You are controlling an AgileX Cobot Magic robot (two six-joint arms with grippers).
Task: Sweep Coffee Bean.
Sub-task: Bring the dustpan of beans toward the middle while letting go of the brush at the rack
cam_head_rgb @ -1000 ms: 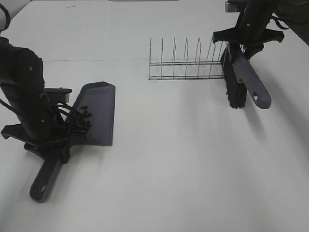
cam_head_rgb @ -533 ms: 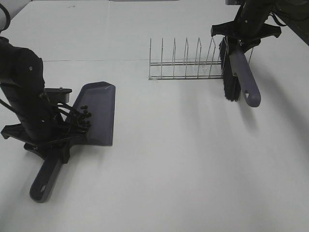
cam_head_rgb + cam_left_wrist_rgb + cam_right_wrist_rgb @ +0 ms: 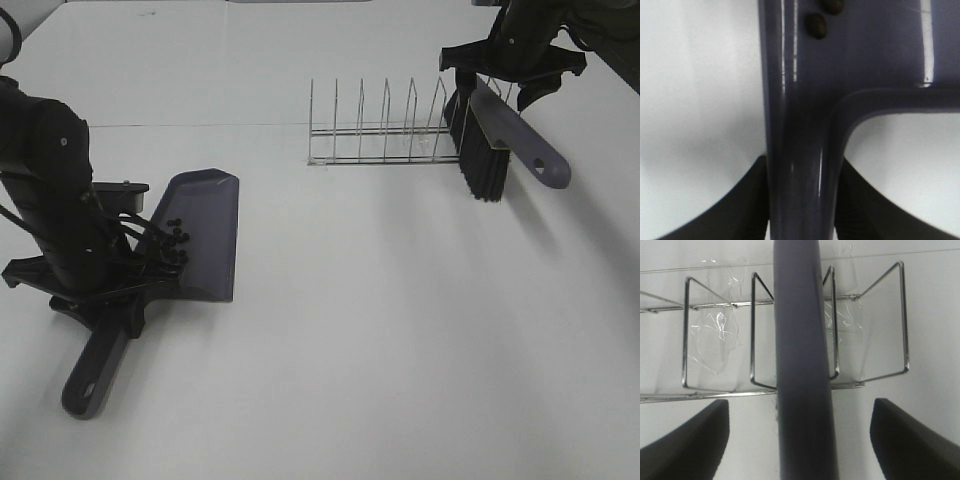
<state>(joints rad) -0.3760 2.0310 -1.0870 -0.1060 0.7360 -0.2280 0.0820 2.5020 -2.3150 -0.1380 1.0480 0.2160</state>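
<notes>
left gripper [image 3: 100, 300]: clamped on grey-purple plastic dustpan [image 3: 200, 235] handle, 8 o'clock.
beans: small dark coffee beans [image 3: 176, 240] sit in the pan's rear.
right gripper [image 3: 512, 75]: jaws wide, 1 o'clock, astride grey black-bristled brush [image 3: 495, 140] in the wire rack [image 3: 385, 135].
advice: lift straight off without snagging the handle; keep pan level.

Dark coffee beans [image 3: 176, 240] in dustpan [image 3: 205, 235]

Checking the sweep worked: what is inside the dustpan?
A cluster of coffee beans lies in the dustpan near its handle end. The left arm covers that corner, so more beans may be hidden.
</notes>
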